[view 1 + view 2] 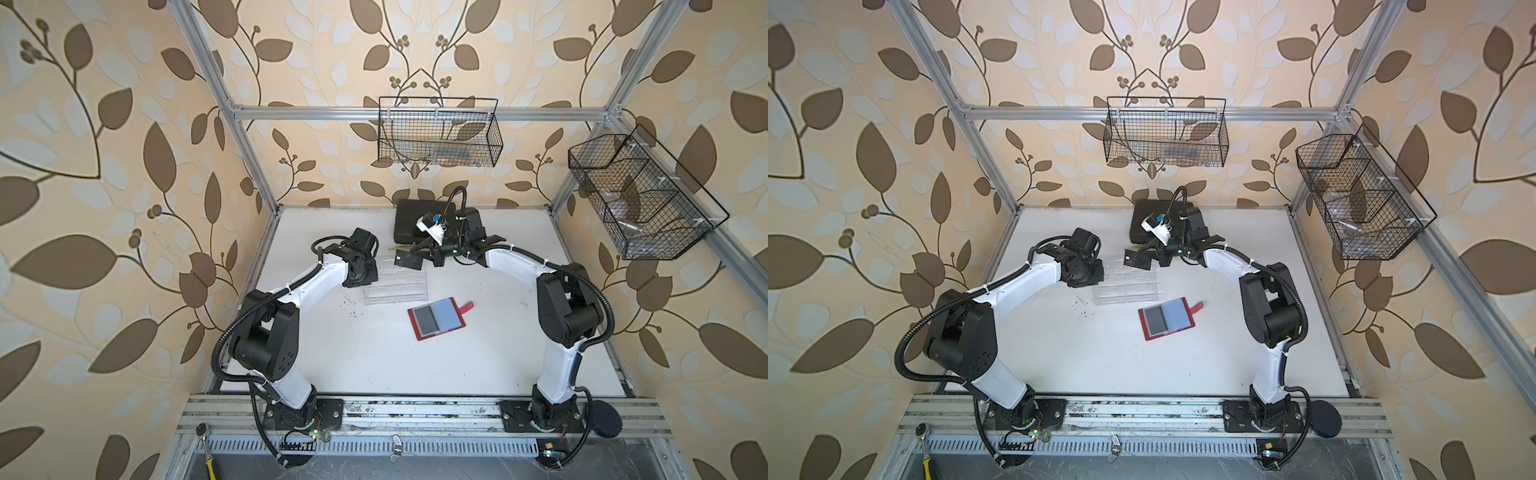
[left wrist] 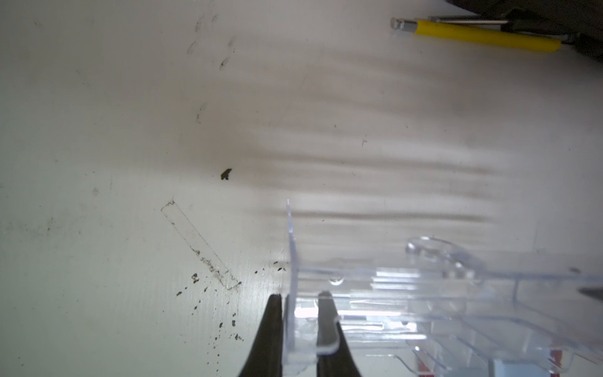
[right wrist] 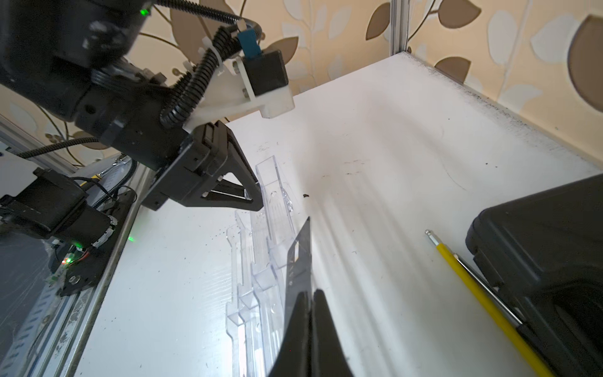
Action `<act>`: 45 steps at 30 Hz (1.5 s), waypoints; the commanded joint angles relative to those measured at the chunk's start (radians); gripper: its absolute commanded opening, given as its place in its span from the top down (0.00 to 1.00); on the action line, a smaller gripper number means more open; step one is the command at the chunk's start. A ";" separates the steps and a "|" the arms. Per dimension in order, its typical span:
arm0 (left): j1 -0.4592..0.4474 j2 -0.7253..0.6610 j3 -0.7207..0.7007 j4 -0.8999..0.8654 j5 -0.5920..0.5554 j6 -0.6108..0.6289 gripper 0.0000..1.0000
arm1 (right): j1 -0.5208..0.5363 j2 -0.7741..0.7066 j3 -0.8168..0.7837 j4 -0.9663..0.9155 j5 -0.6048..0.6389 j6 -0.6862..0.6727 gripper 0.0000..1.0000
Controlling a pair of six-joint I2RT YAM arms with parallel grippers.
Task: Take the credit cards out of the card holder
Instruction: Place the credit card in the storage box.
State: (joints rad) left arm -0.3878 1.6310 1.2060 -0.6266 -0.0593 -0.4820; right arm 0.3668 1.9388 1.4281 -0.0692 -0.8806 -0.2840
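right gripper (image 3: 310, 293) pinches a credit card (image 3: 301, 254) edge-on, long axis along the slots of the acrylic tray (image 3: 257, 287) just beneath; left gripper (image 2: 300, 295) clamps the tray wall.

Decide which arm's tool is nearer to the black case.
Right. The right tool, pinching a card, hangs close to the case; the left tool grips the clear tray at its far end, farther away.

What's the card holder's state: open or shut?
Open. The card holder lies spread flat on the table, two sleeve pages facing up, strap tab out to one side.
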 commanded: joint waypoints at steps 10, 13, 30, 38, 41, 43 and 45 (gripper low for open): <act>-0.011 -0.050 -0.003 0.014 0.028 0.015 0.98 | 0.010 -0.021 0.133 -0.229 -0.007 -0.274 1.00; -0.011 -0.053 -0.006 0.019 0.035 0.019 0.98 | 0.009 -0.013 0.150 -0.261 -0.021 -0.308 1.00; -0.011 -0.069 -0.017 0.037 0.065 0.042 0.98 | 0.015 0.031 0.141 -0.350 -0.021 -0.407 1.00; -0.011 -0.065 -0.012 0.037 0.065 0.042 0.98 | 0.017 0.039 0.137 -0.407 -0.037 -0.461 1.00; -0.012 -0.068 -0.015 0.041 0.066 0.042 0.98 | 0.022 0.041 0.135 -0.409 -0.040 -0.461 1.00; -0.011 -0.067 -0.019 0.045 0.070 0.043 0.98 | 0.030 0.045 0.137 -0.414 -0.043 -0.461 1.00; -0.012 -0.069 -0.021 0.048 0.073 0.043 0.98 | 0.037 0.052 0.141 -0.420 -0.041 -0.460 1.00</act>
State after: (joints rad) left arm -0.3878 1.6176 1.1873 -0.6167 -0.0246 -0.4431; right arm 0.3874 1.9594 1.5524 -0.4431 -0.8959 -0.7002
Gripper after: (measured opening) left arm 0.136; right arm 0.047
